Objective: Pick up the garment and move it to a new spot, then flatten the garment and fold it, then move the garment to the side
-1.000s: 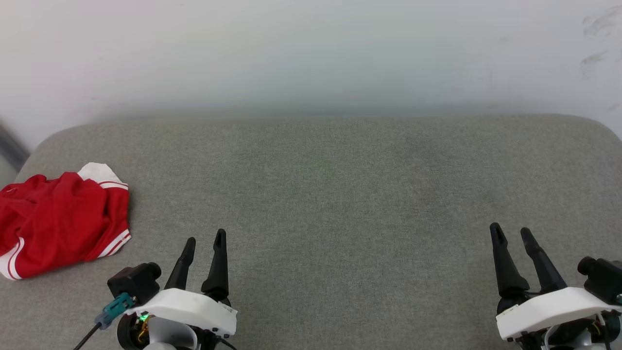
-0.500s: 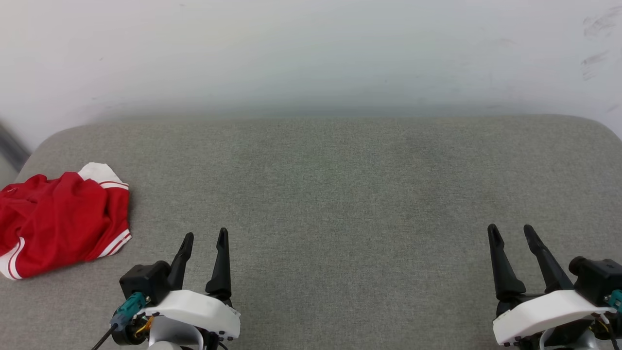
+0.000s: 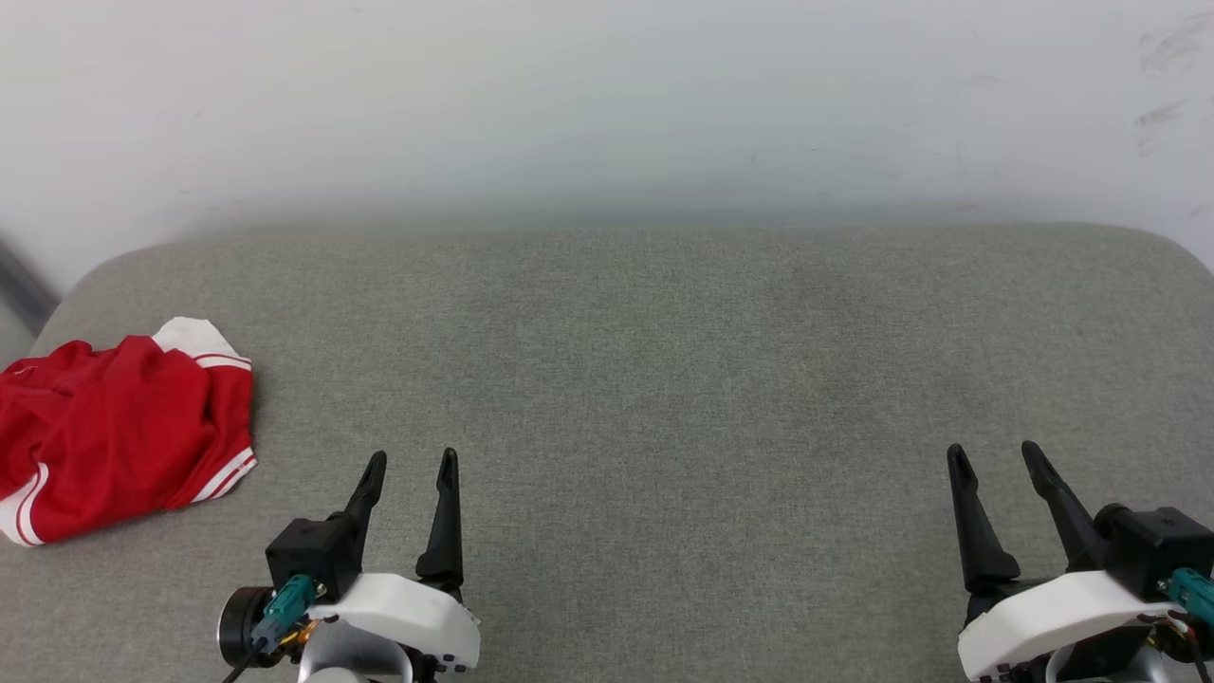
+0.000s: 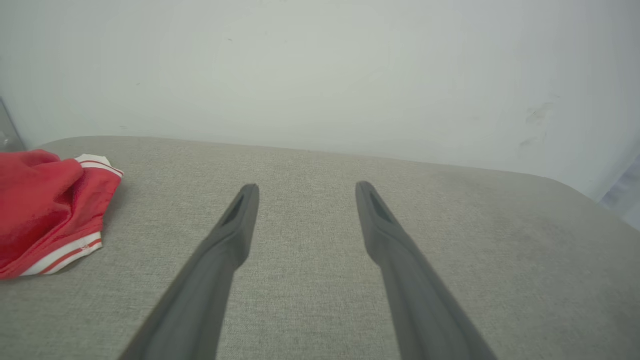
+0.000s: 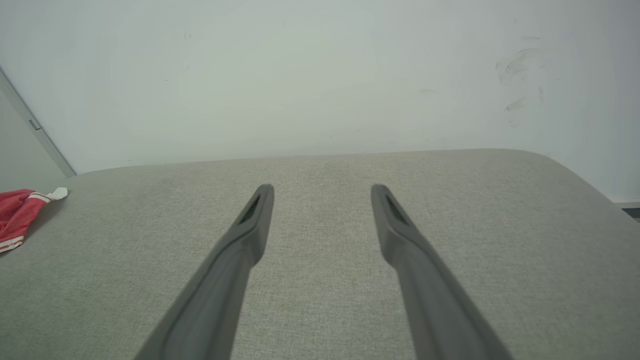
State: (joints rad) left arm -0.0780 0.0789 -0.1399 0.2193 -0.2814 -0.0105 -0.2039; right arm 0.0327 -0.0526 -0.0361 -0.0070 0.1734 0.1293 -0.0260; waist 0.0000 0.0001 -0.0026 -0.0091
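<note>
garment: crumpled heap at 9 o'clock edge of grey cushion, untouched | left gripper: released, empty, 7 o'clock, nearest so likely first to reach | right gripper: released, empty, 5 o'clock, well apart

This is a bare indoor room, plain enough to read as a robot test set-up or lab corner rather than a lived-in home, though nothing in view settles it. The main furnishing is a broad grey-green padded worktop covered in coarse woven fabric, with rounded far corners. Straight behind the worktop rises a plain matt white wall. Dark grey scuff marks smudge it above the worktop's far right corner. Past the worktop's left end a slanting grey strip, perhaps a door or panel edge, runs down the wall. A crumpled bright red fabric shirt with white sleeve ends lies at the worktop's left edge and gives a domestic touch. The light is soft and even.
</note>
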